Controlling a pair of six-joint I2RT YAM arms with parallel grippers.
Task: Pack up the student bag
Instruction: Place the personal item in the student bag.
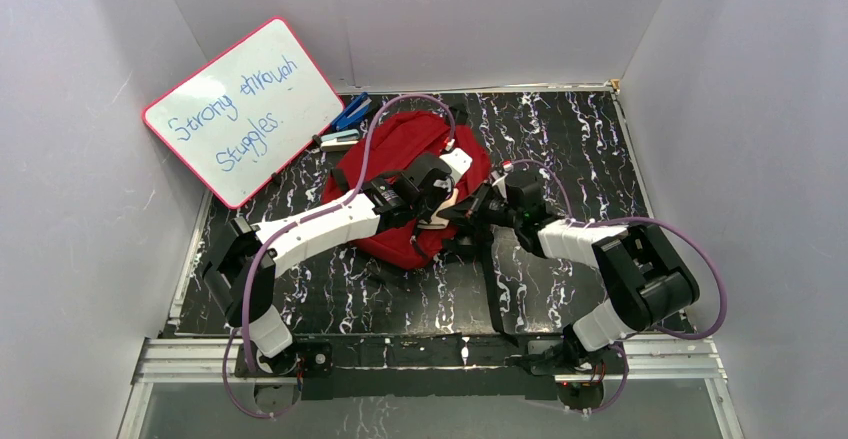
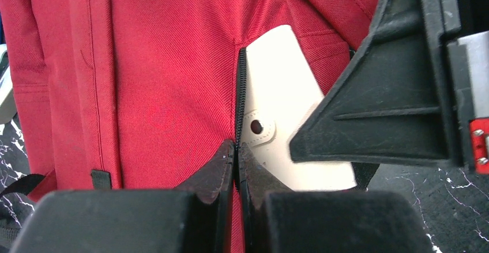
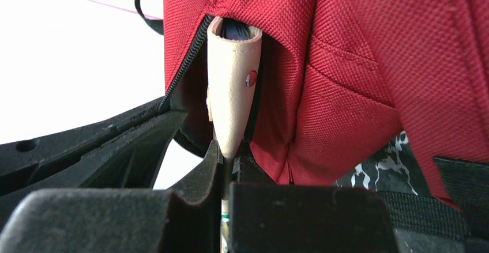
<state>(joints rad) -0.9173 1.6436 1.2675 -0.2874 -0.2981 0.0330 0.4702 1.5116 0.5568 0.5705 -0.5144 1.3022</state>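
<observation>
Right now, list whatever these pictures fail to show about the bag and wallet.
- Pocket interior of the student bag: right wrist view, dark behind the wallet.
- Part of the wallet: left wrist view, covered by the right claw.
- Blue items behind the bag: top view, too small to identify.

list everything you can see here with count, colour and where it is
backpack: one, dark red with black zips, middle of the table
wallet: one, beige, partly inside the backpack's open zip
whiteboard: one, white with pink rim and blue writing, propped at the back left
small items: blue and pale, count unclear, between whiteboard and backpack
table: one, black with white veins, under everything
cables: two, purple, one along each arm
left arm: one, white and black, jaws shut on the backpack's zip edge
right arm: one, white and black, jaws shut on the wallet
</observation>
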